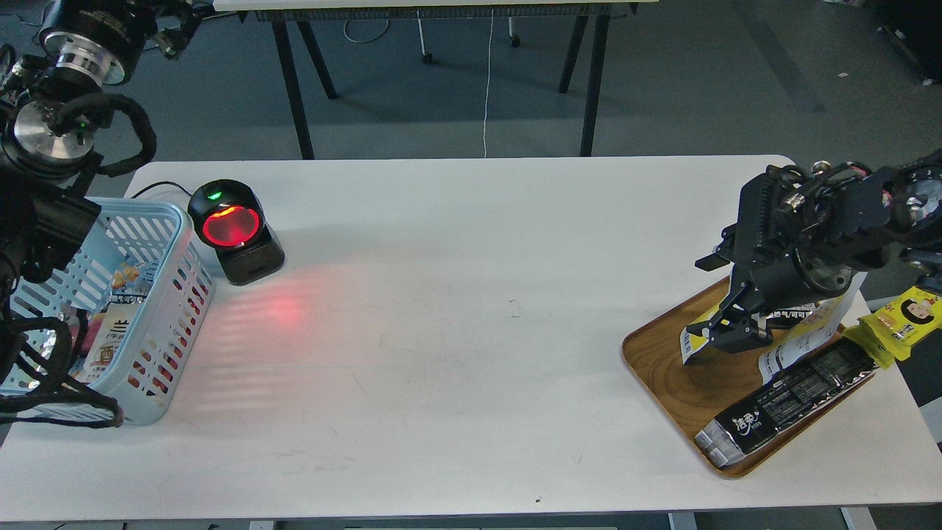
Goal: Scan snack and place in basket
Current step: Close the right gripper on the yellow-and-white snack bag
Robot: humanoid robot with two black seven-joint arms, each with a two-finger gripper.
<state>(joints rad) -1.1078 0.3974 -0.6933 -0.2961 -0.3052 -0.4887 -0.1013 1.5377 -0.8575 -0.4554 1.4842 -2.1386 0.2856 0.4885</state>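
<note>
The snack (806, 335), a white pouch with a yellow panel, lies tilted over the wooden tray (681, 386) at the right. Its left corner (690, 344) sticks out under my right gripper (725, 333), whose fingers are open over the pouch. The pouch's right edge is raised behind the wrist. The light-blue basket (179, 221) stands at the table's left edge with several packets inside. My left arm rises along the left edge; its gripper's fingers cannot be told apart.
A black scanner (234, 230) with a glowing red window stands beside the basket and casts red light on the table. A long black packet (787, 401) lies along the tray's front. A yellow packet (909, 316) lies off the tray at the right edge.
</note>
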